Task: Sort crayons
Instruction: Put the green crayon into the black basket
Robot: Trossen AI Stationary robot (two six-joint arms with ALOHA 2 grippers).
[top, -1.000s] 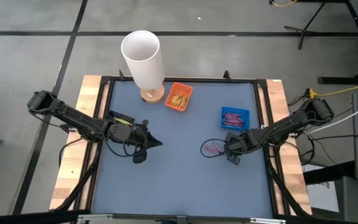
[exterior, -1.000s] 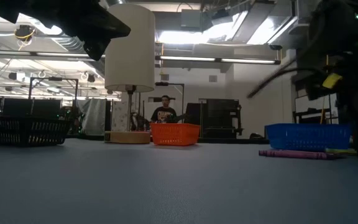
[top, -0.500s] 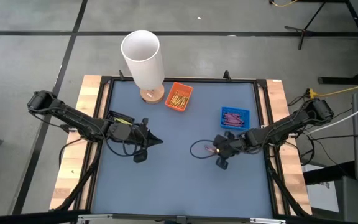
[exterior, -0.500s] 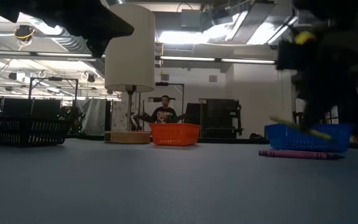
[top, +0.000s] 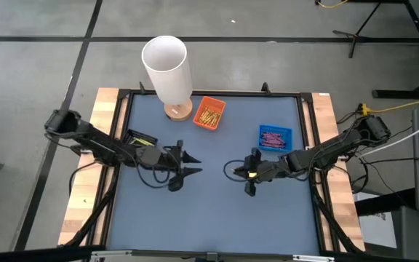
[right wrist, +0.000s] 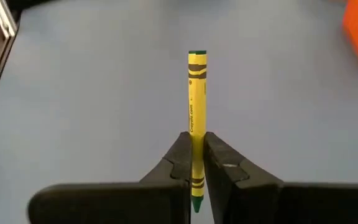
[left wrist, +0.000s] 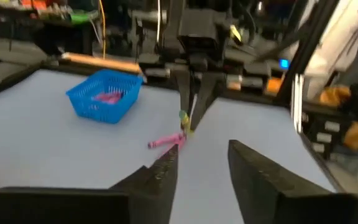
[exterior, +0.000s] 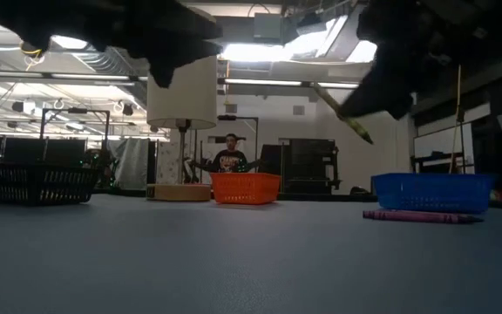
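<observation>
- The left gripper (top: 189, 164) hangs over the grey table (top: 209, 218) left of the middle; its fingers stand apart and hold nothing.
- The small orange plastic tray (top: 210, 113) already holds yellow crayons, so this part seems mostly done.
- The right gripper (top: 247, 175) is closed on one thin yellow crayon with green ends (right wrist: 196, 118), above the table's middle.
- The small blue plastic tray (top: 275, 137) holds purple-pink crayons; a few pink crayons (left wrist: 165, 142) lie loose on the table near it, not yet sorted.

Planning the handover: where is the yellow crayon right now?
The yellow crayon is clamped in the right gripper, raised over mid-table, facing the open left gripper.
</observation>
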